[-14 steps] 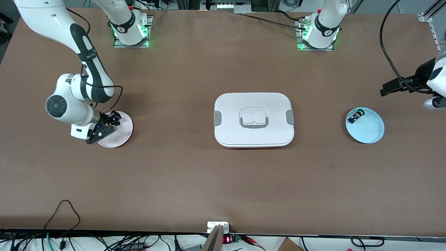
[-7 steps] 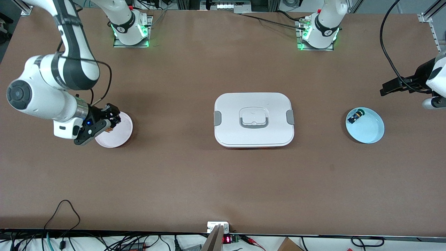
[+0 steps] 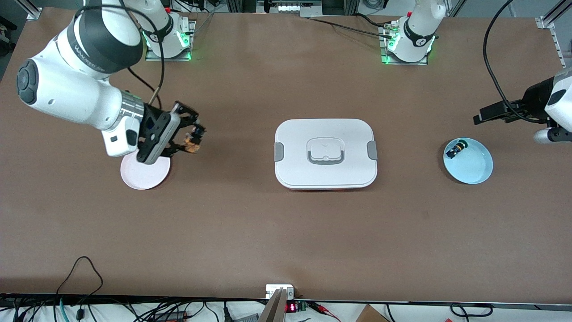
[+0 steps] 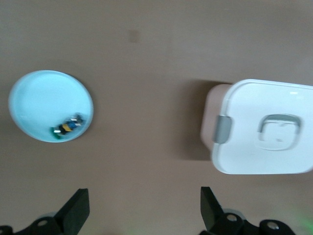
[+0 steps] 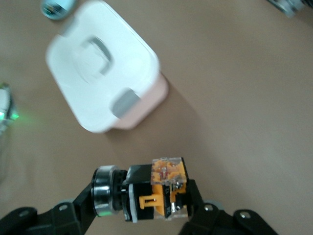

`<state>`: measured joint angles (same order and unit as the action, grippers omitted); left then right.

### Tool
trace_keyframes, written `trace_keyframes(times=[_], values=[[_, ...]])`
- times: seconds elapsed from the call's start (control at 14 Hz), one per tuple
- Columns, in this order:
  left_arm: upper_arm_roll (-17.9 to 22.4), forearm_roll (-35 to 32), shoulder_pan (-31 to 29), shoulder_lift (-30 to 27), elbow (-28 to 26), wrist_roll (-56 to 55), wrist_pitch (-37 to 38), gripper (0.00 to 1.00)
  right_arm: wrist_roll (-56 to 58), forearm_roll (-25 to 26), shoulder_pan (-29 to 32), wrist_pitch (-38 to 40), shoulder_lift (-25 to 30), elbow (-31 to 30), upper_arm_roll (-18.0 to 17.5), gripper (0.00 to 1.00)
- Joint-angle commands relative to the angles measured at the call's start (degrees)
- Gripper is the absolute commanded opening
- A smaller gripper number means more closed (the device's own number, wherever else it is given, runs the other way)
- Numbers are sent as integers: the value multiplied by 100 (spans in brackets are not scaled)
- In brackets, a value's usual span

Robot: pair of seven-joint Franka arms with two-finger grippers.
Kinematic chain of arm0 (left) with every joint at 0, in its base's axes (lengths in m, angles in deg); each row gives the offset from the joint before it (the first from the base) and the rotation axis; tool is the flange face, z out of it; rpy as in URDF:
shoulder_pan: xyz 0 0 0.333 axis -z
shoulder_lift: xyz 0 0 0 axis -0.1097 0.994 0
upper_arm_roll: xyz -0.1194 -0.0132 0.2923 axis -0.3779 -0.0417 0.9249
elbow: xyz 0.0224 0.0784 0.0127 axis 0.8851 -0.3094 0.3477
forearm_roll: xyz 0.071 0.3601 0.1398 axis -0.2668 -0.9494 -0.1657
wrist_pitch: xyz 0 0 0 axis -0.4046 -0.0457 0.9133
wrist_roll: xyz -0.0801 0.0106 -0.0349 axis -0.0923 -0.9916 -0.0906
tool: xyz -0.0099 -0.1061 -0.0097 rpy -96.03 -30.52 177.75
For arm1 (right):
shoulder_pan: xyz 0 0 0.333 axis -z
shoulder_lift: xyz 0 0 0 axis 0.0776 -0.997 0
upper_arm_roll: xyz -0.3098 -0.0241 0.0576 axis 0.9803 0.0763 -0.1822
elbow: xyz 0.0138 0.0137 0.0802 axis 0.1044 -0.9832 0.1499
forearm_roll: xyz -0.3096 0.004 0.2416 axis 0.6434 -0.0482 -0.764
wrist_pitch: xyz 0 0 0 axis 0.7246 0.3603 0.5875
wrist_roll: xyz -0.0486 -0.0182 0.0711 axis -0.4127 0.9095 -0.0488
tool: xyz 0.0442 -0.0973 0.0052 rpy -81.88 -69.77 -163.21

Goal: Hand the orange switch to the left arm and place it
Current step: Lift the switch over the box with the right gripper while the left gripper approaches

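The orange switch [image 3: 193,146] is held in my right gripper [image 3: 195,137], up in the air over bare table between the pink plate [image 3: 144,173] and the box [image 3: 325,153]. In the right wrist view the gripper [image 5: 146,201] is shut on the switch [image 5: 159,188], with its orange and black body and metal ring showing between the fingers. My left gripper [image 3: 481,118] is open and empty, hovering near the blue plate [image 3: 474,169] at the left arm's end of the table. In the left wrist view its fingers [image 4: 77,211] stand wide apart over bare table.
The box also shows in the left wrist view [image 4: 266,128] and the right wrist view [image 5: 100,68]. A small component with a green cap [image 3: 456,149] lies in the blue plate, seen too in the left wrist view [image 4: 68,127]. The pink plate holds nothing.
My right gripper has lifted the orange switch off the pink plate and carried it toward the box. My left gripper has shifted slightly toward the box.
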<state>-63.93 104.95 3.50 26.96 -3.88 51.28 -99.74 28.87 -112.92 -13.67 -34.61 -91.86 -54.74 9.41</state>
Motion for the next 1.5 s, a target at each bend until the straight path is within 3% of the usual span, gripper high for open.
trace_keyframes(times=[0.0, 0.29, 0.57, 0.71, 0.86, 1.07, 1.43], values=[[96, 1319, -28, 241, -89, 165, 104, 100, 1021, -685, -112, -86, -38, 173, -99, 23], [96, 3858, -10, 461, -669, 112, 60, 100, 2726, -2563, -253, -307, -214, 183, -117, 23], [-35, 6242, 313, 523, -1513, 165, -307, 100, 3959, -4111, -473, -324, -450, 191, -117, 23], [-525, 6762, 403, 461, -1523, 156, -1053, 100, 4547, -5191, -709, -490, -740, 279, -117, 21], [-1061, 7316, 534, 400, -1593, 156, -1948, 100, 4874, -5923, -964, -526, -1022, 481, -109, 21], [-1625, 7985, 649, 400, -1593, 191, -2891, 100, 4902, -6049, -1123, -850, -1128, 665, -108, 21], [-1942, 8337, 790, 400, -1576, 471, -3436, 100, 4910, -6058, -1194, -1124, -1190, 789, -108, 21]])
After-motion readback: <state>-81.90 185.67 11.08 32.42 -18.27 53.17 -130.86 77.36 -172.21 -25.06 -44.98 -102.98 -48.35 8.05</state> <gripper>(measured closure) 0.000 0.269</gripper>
